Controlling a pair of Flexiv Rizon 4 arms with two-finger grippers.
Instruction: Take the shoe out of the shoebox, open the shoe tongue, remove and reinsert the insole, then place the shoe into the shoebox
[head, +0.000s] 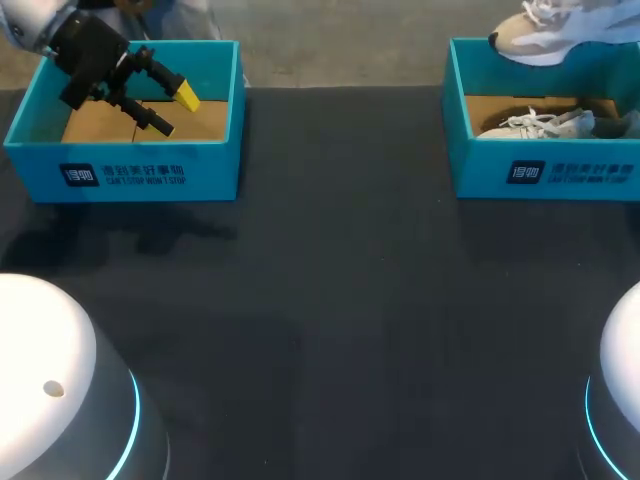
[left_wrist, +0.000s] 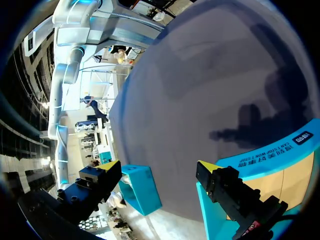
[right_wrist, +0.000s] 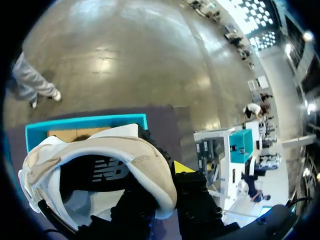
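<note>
A beige and white shoe (head: 555, 35) hangs above the right teal shoebox (head: 545, 180) at the table's far right. In the right wrist view my right gripper (right_wrist: 162, 186) is shut on the rim of this shoe (right_wrist: 100, 155), one finger outside it with a yellow tip, the other inside its dark opening. The box (right_wrist: 85, 122) lies under the shoe. A second, white-grey shoe (head: 540, 125) rests inside that box. My left gripper (head: 175, 110) hovers open and empty over the left teal shoebox (head: 130, 172), which shows only its cardboard floor. Its fingers (left_wrist: 112, 167) stand wide apart.
The dark table (head: 340, 300) stretches between and in front of the two boxes. Both boxes stand along the far edge. In the left wrist view the right box (left_wrist: 142, 192) shows far across the table, and the left box's wall (left_wrist: 265, 157) is beside the gripper.
</note>
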